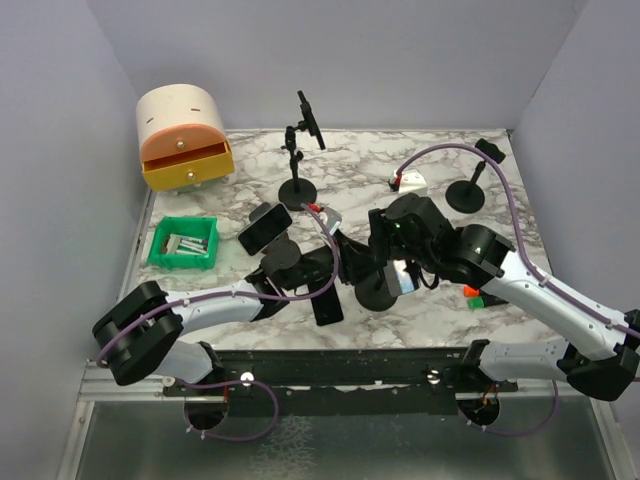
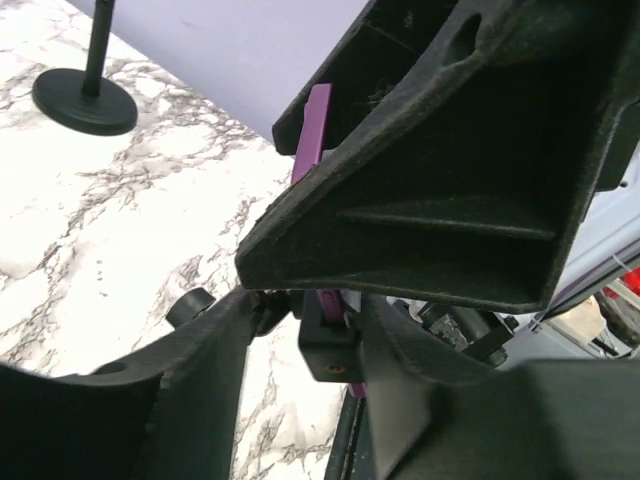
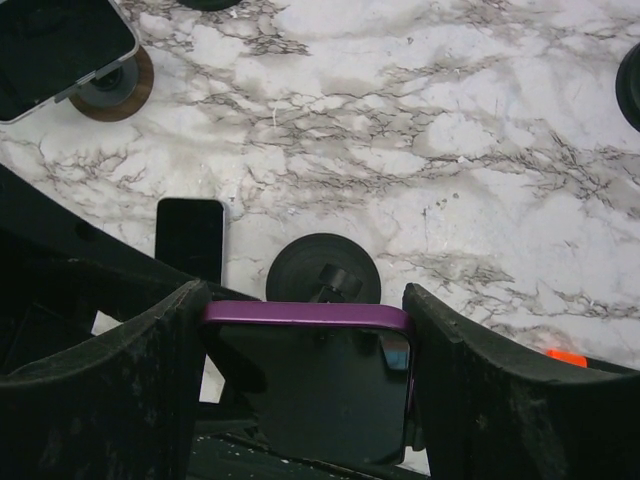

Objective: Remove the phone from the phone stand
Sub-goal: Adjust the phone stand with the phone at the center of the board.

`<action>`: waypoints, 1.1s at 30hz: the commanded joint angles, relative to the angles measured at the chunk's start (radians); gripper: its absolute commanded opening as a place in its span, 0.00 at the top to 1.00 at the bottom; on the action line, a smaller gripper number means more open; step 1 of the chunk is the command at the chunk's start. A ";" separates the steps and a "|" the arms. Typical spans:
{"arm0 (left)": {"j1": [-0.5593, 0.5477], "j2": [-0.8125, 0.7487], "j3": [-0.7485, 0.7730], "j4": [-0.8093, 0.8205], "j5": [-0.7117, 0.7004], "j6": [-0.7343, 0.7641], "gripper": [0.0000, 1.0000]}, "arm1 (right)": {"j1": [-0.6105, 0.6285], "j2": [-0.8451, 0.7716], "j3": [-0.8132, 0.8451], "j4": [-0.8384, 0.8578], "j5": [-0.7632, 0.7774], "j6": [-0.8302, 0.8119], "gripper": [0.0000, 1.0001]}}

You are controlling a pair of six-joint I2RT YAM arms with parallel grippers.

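The phone [image 3: 320,385], dark glass with a purple rim, stands upright in the clamp of a black phone stand whose round base [image 3: 322,272] rests on the marble. My right gripper [image 3: 305,300] is shut on the phone, one finger against each long side. In the left wrist view the phone's purple edge [image 2: 315,130] rises behind the stand's clamp block [image 2: 325,345]. My left gripper [image 2: 310,320] is open around that block, with a gap on its left side. In the top view both grippers meet at the table's middle, left gripper [image 1: 338,262], right gripper [image 1: 388,268].
A black phone [image 1: 327,305] lies flat near the front. Another phone [image 1: 264,228] sits tilted on a stand left of centre. Further stands stand at the back [image 1: 297,192] and right [image 1: 466,195]. A green bin [image 1: 183,243] and a drawer box [image 1: 183,135] sit at the left.
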 commanded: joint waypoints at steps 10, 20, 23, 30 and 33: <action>0.006 -0.143 -0.121 -0.057 -0.068 0.007 0.31 | 0.004 -0.053 -0.076 -0.006 0.032 0.036 0.89; -0.024 -0.137 -0.055 -0.152 -0.100 0.042 0.31 | 0.004 -0.050 -0.058 -0.002 0.044 0.099 1.00; -0.062 -0.140 -0.030 -0.226 -0.179 0.099 0.30 | 0.003 -0.042 -0.054 -0.005 0.047 0.107 1.00; -0.144 -0.145 0.027 -0.329 -0.385 0.188 0.31 | 0.005 -0.022 -0.038 -0.022 0.062 0.125 1.00; -0.199 -0.147 0.054 -0.385 -0.525 0.231 0.34 | 0.005 -0.019 -0.037 -0.023 0.072 0.136 1.00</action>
